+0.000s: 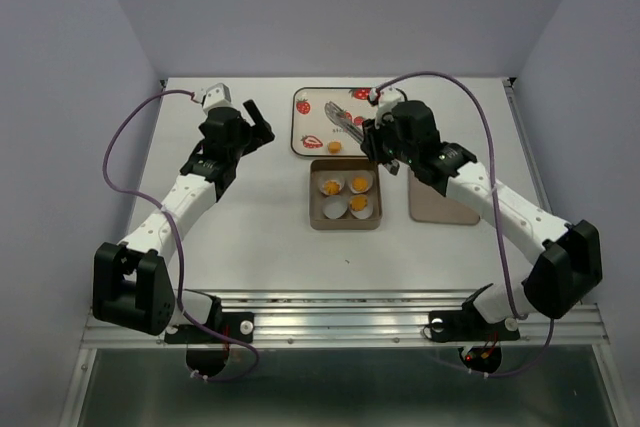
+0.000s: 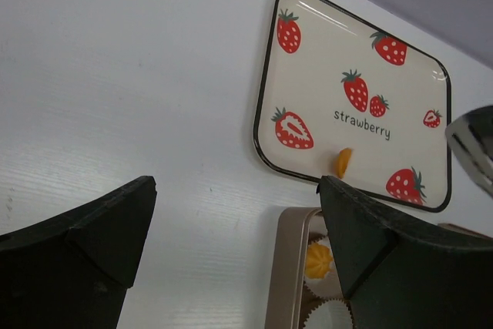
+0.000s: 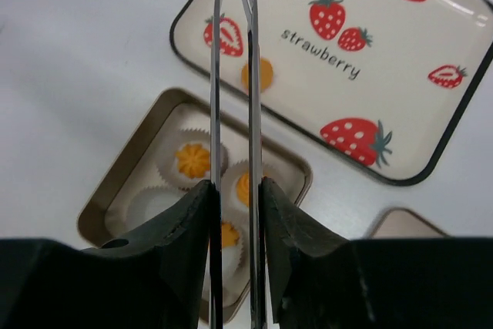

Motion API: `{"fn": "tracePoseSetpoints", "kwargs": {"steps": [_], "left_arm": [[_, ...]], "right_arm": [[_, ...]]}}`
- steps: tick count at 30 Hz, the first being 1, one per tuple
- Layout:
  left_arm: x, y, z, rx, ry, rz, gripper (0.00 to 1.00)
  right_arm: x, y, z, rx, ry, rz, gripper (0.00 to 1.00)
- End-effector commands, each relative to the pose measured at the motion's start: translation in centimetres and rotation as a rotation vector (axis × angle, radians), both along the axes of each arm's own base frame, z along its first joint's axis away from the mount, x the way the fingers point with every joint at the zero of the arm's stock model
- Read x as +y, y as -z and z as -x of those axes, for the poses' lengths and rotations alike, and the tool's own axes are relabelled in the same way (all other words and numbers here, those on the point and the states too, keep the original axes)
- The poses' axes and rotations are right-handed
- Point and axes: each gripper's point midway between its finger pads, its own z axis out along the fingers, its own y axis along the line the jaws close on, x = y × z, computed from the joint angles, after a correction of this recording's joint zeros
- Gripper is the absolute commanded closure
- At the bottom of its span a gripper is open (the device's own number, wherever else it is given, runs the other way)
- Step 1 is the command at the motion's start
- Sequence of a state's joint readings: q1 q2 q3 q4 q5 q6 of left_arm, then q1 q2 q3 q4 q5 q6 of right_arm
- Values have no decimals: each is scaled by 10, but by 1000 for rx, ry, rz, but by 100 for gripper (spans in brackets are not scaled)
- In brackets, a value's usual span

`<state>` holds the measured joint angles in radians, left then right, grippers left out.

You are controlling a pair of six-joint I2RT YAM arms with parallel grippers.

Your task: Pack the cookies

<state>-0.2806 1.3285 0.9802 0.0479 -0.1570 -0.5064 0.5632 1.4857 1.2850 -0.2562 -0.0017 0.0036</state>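
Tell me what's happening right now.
Left gripper open. Right gripper shut on metal tongs. Three round orange cookies in gold tin, fourth cookie on strawberry-print tray. Nothing blocking it.

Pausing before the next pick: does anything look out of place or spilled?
Nothing spilled or damaged. One cookie lies alone on the strawberry tray, outside the tin; three cookies sit in paper cups there, and the fourth cup is empty. The right gripper holds tongs above the tray.
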Motion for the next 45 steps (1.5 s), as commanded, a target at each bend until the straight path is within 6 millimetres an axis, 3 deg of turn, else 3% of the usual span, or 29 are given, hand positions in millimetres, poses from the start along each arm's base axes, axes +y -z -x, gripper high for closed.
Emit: {"fn": "tracePoseSetpoints", "kwargs": {"steps": [1,2,4,7,11,12,14,16,17,18,19,20,22,24,26,27,30,34,40,43,45], "left_arm": [[-10,-10,-4,-50,26,20,1],[-11,-8,-5,-47,30,17,1],[-14,-8,-5,-45,37,19,1],[-18,-5,-5,-37,49,19,1],[-17,-3,-6,-35,45,15,1],[-17,-3,-6,-36,45,15,1],[-19,-2,-7,-35,52,18,1],[-20,-2,-8,-36,55,19,1],[-20,0,-9,-34,55,14,1],[-19,1,-10,-30,54,9,1],[-19,1,-11,-31,49,5,1],[-18,1,-12,-29,50,-2,1],[-18,3,-13,-22,49,-8,1],[-19,6,-13,-16,56,-17,1],[-18,7,-14,-12,56,-22,1],[-18,8,-13,-10,56,-27,1],[-16,10,-13,1,54,-36,1],[-13,13,-12,11,45,-52,1],[-9,12,-12,12,32,-64,1],[-9,13,-13,16,31,-63,1],[-10,12,-14,14,30,-60,1]], "right_arm": [[20,4,56,46,-93,-43,65],[16,9,74,68,-112,-36,65],[17,10,89,94,-119,-57,65],[9,10,92,98,-81,-66,64],[-7,11,67,64,79,-24,63],[-6,3,59,49,106,-25,62],[-5,13,43,50,148,21,57],[3,5,28,25,149,40,57],[7,21,17,51,147,73,57],[11,24,11,52,144,90,56],[14,15,-2,34,154,84,54],[24,32,-9,66,130,105,53],[26,28,-28,56,131,107,51],[32,48,-38,87,124,155,48],[35,50,-46,86,120,181,43],[37,60,-48,97,112,201,41],[39,64,-57,96,128,216,41],[43,85,-66,112,113,267,40],[48,98,-67,140,82,291,41],[48,101,-68,142,84,299,44],[48,99,-69,140,89,299,53]]}}
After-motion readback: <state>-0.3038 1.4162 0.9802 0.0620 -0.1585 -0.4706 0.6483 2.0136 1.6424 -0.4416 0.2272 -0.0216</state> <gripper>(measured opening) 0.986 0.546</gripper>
